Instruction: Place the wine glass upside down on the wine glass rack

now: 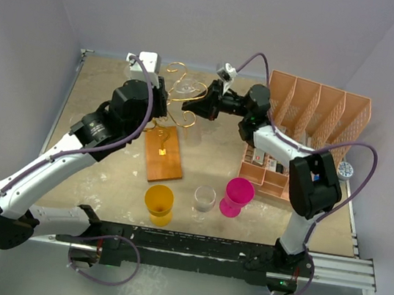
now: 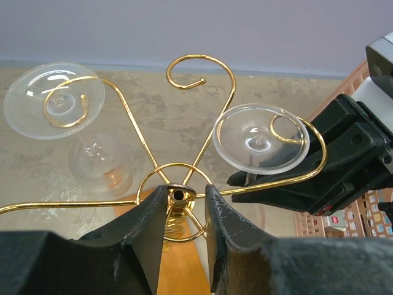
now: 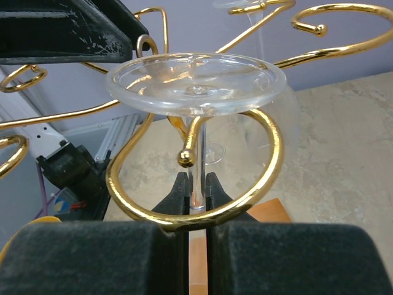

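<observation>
Presently, the right gripper (image 3: 196, 184) is clamped on the stem of the inverted wine glass (image 3: 196, 80). The glass's foot sits just above a gold curl of the wine glass rack (image 3: 270, 144), and its stem passes down through that curl. The left gripper (image 2: 181, 200) has its jaws apart around the rack's central post cap; contact cannot be confirmed. In the left wrist view the held glass lies at 2 o'clock from the post, and a second hung glass (image 2: 52, 101) at 10 o'clock.
</observation>
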